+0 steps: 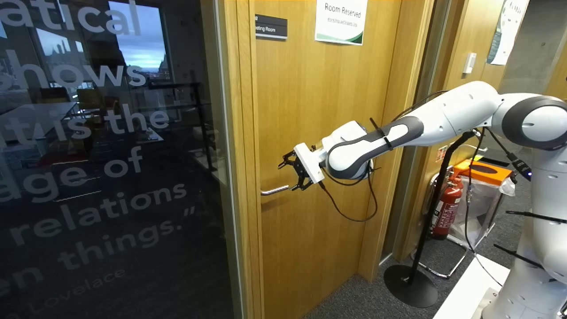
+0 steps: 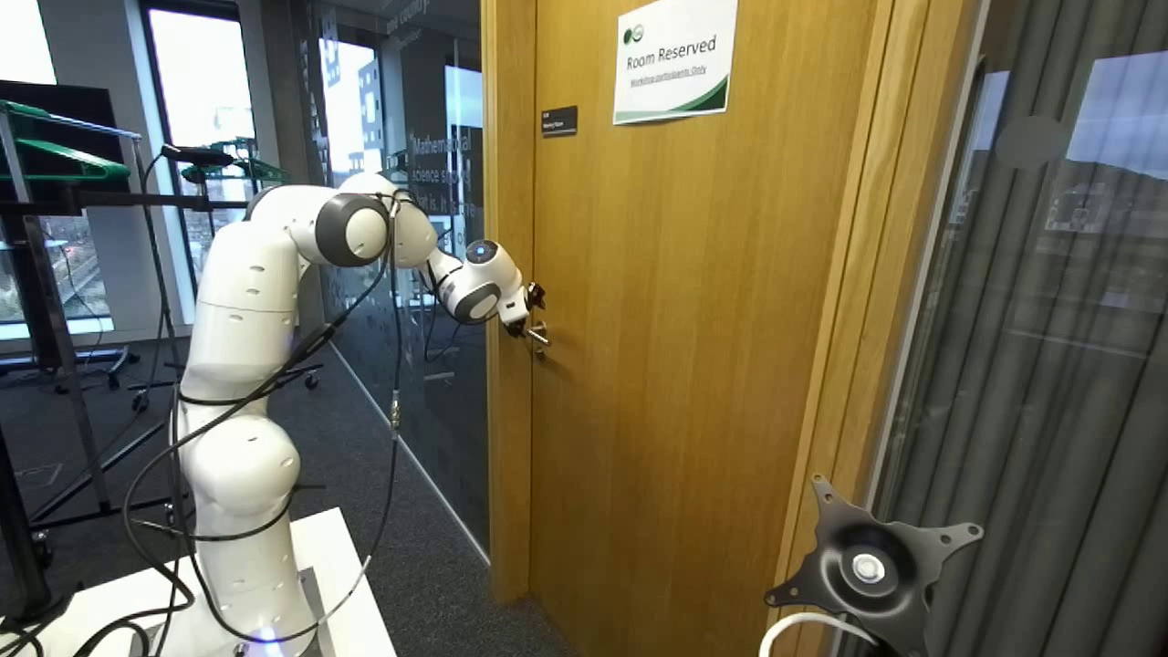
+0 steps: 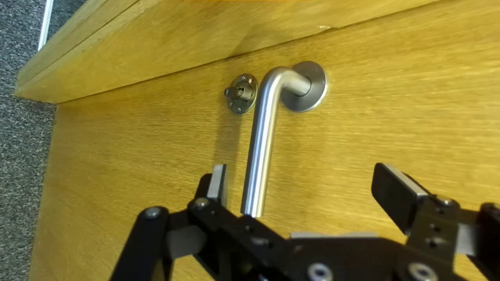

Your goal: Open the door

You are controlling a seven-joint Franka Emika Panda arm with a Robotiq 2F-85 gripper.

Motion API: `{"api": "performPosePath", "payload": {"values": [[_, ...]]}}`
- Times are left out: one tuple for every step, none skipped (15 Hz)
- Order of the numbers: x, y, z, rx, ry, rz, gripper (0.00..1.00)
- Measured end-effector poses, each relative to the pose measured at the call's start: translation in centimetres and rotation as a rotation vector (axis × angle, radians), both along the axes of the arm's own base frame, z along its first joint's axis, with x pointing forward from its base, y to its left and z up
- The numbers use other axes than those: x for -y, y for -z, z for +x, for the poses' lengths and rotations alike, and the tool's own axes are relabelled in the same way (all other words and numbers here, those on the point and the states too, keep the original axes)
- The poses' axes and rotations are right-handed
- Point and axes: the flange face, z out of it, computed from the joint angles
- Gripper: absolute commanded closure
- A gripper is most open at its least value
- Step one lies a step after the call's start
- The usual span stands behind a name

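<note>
Wrist view: door (image 3: 136,164) lever (image 3: 261,144) pts lengthwise down-frame twd gripper (image 3: 300,177), spread wide, empty.

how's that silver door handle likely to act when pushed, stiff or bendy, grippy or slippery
The lever handle looks like metal, so it will probably stay rigid. Its smooth, rounded surface may let a push slip along it. It seems to meet the door only at its round plate, so it would likely swivel there.
</note>
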Motion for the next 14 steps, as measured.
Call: {"api": "performPosePath", "payload": {"values": [[0.0, 0.2, 0.1, -0.002, 0.016, 0.007, 0.00], [0.0, 0.4, 0.2, -0.002, 0.035, 0.017, 0.00], [0.0, 0.5, 0.2, 0.000, 0.057, 0.029, 0.00], [0.0, 0.6, 0.3, 0.001, 0.081, 0.041, 0.00], [0.0, 0.7, 0.4, 0.004, 0.104, 0.052, 0.00], [0.0, 0.8, 0.4, 0.005, 0.124, 0.061, 0.00], [0.0, 0.9, 0.4, 0.005, 0.139, 0.068, 0.00], [-0.1, 0.9, 0.4, 0.004, 0.150, 0.072, 0.00], [-0.3, 0.8, 0.3, 0.002, 0.159, 0.075, 0.00], [-0.4, 0.8, 0.2, 0.003, 0.163, 0.075, 0.00], [-0.6, 0.7, 0.1, 0.005, 0.165, 0.074, 0.00], [-0.9, 0.7, 0.0, 0.008, 0.165, 0.071, 0.00], [-1.1, 0.6, -0.1, 0.012, 0.164, 0.068, 0.00], [-1.2, 0.5, -0.2, 0.016, 0.164, 0.064, 0.00]]}}
